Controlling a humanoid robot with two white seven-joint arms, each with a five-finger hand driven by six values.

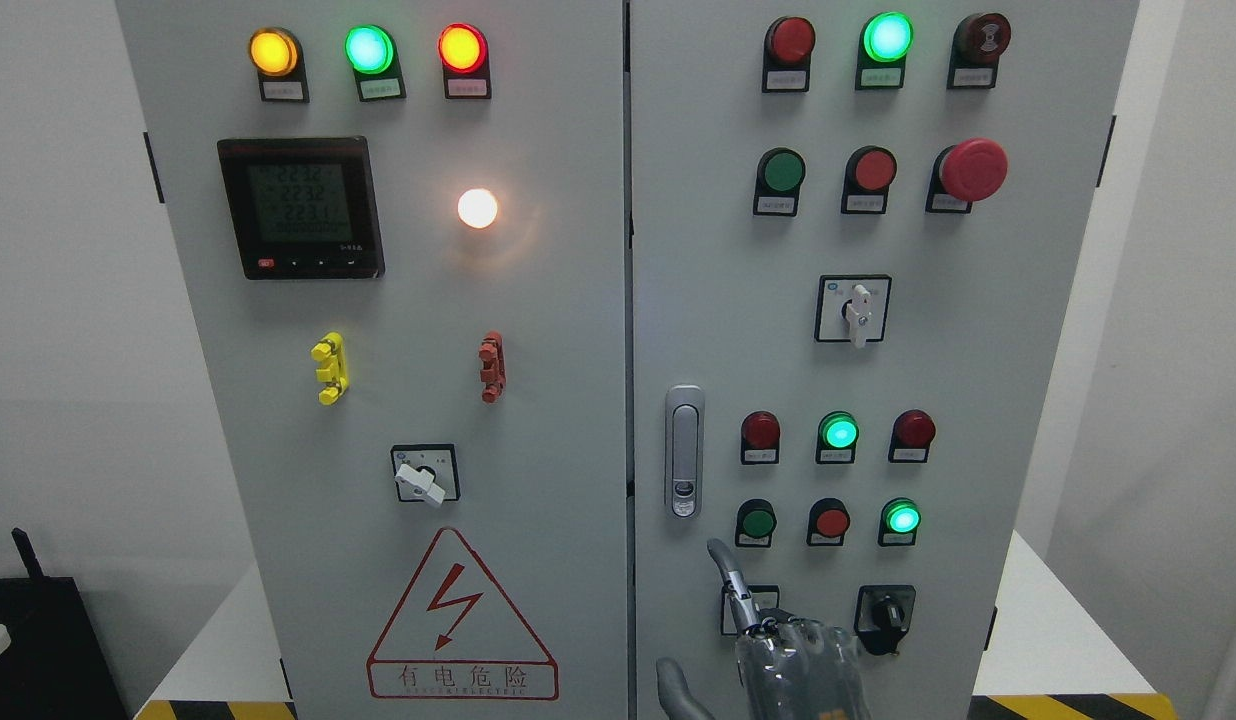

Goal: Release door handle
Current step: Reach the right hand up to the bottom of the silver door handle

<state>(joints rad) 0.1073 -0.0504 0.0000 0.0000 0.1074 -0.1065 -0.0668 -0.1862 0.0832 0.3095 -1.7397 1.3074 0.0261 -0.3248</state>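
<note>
Door handle [684, 452] sits on the right door of the big grey cabinet [538, 300], close to the gap between the two doors and about halfway down what we can see. It is a tall silver handle, lying flat in its frame, and nothing is touching it.

From the head view, one robot hand [778, 640] shows at the bottom, a bit right of the middle. I cannot see which side its arm comes from, so I just call it a robot hand. One finger [730, 580] points up toward the handle, but its tip stops below it, with grey door showing in between. The other fingers look curled in. A thumb [678, 690] pokes out low on the left. The robot hand holds nothing. So I think the robot hand has not taken hold of the handle yet.

What could go wrong now? The robot hand is very near a black turn switch [886, 612] on its right, and it covers part of a little label plate [728, 610]. Just above are a green button [755, 521] and a red button [831, 521]. If the robot hand swings sideways when it goes up to the handle, it might bump a button or twist the switch. The pointing finger could also catch under the handle if it rises. Going up a little away from the door looks safest to me.

The other arm does not show.
</note>
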